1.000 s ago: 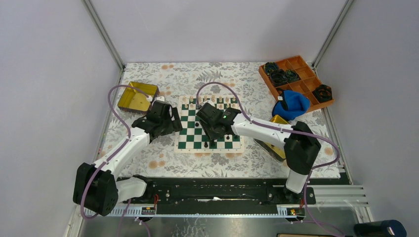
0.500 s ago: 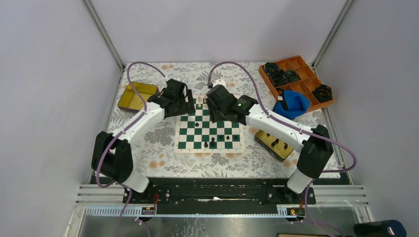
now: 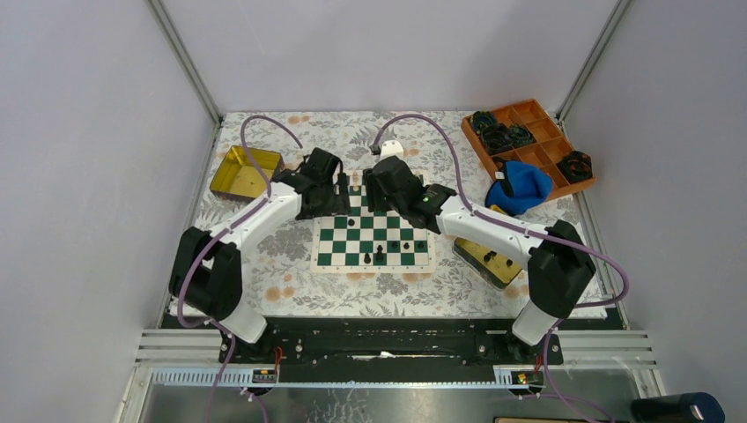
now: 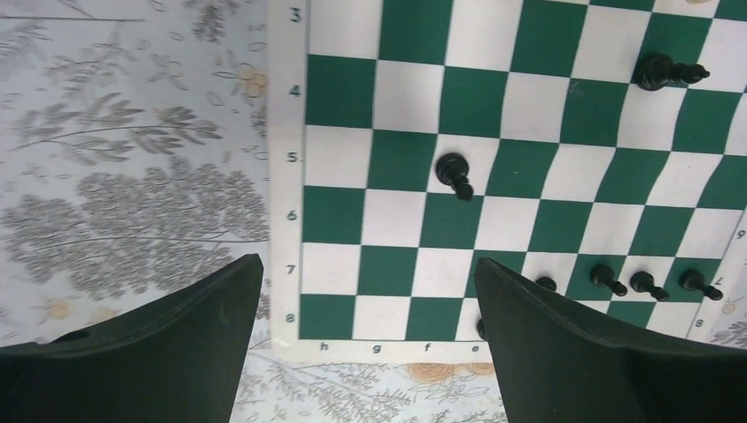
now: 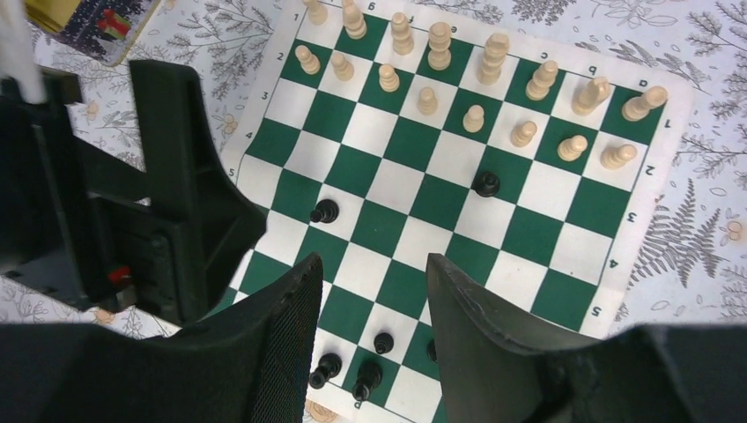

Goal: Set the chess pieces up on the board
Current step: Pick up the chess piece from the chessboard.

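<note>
The green-and-white board [image 3: 373, 238] lies in the middle of the table. Cream chess pieces [image 5: 476, 117] fill two rows along one side of it. A few black pieces [image 5: 383, 342] stand near the opposite edge, and two more, one black piece [image 5: 324, 211] and another black piece [image 5: 485, 183], stand further in. My right gripper [image 5: 374, 262] hovers open over the board, nothing between its fingers. My left gripper [image 4: 367, 264] is open and empty above the board's h-file corner, a black pawn [image 4: 454, 172] ahead of it. From above, the left gripper [image 3: 328, 198] and right gripper [image 3: 392, 192] cover the board's far rows.
An empty gold tin [image 3: 245, 171] sits at the far left. A second gold tin [image 3: 487, 256] holding black pieces lies right of the board, under the right arm. An orange compartment tray [image 3: 528, 145] with black rings and a blue cloth [image 3: 518, 187] occupy the far right corner.
Both arms have reached away from the bases: the left gripper from the board's left edge to its far-left corner, the right gripper from mid-board to the far edge. Its jaws have widened.
</note>
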### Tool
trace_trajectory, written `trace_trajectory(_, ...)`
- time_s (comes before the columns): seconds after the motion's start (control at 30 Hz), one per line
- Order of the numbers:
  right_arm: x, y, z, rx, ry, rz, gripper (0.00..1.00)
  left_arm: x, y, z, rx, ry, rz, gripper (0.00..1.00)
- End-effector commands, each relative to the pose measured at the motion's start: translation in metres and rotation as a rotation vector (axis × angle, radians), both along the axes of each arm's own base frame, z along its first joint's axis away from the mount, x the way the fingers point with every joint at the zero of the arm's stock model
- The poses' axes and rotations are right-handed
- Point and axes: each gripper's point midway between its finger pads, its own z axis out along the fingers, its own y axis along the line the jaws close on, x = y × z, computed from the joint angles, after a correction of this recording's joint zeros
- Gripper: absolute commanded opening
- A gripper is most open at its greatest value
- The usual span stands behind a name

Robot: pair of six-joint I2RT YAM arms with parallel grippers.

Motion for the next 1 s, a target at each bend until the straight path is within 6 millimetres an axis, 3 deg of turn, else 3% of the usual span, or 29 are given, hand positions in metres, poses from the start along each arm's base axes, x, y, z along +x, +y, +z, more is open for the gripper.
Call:
trace_trajectory(0.0,0.01,0.013,0.053,0.162,-0.132,-0.004,0.54,0.001,0.023,0.037,0.148,-0.016,-0.011,0.98)
trace_trajectory(0.17,0.015,0.018,0.037,0.127,-0.129,-0.012,0.54,0.0,0.03,0.06,0.188,-0.049,-0.02,0.99)
trace_trajectory(0.37,0.026,0.025,0.042,0.099,-0.15,-0.013,0.54,-0.006,0.031,0.053,0.192,-0.019,-0.01,0.99)
trace_trajectory(0.5,0.026,0.02,0.04,0.075,-0.154,-0.023,0.55,-0.01,0.016,0.067,0.082,-0.063,-0.004,0.99)
trace_trajectory(0.67,0.022,0.003,0.035,0.036,-0.156,-0.044,0.57,0.003,0.003,0.078,0.021,-0.146,-0.025,0.99)
trace_trajectory(0.8,0.02,-0.012,0.026,0.002,-0.16,-0.068,0.58,0.011,-0.001,0.061,0.027,-0.153,-0.037,0.99)
trace_trajectory(0.97,0.037,-0.041,0.009,-0.016,-0.147,-0.131,0.59,0.012,-0.013,0.033,0.02,-0.131,-0.061,0.97)
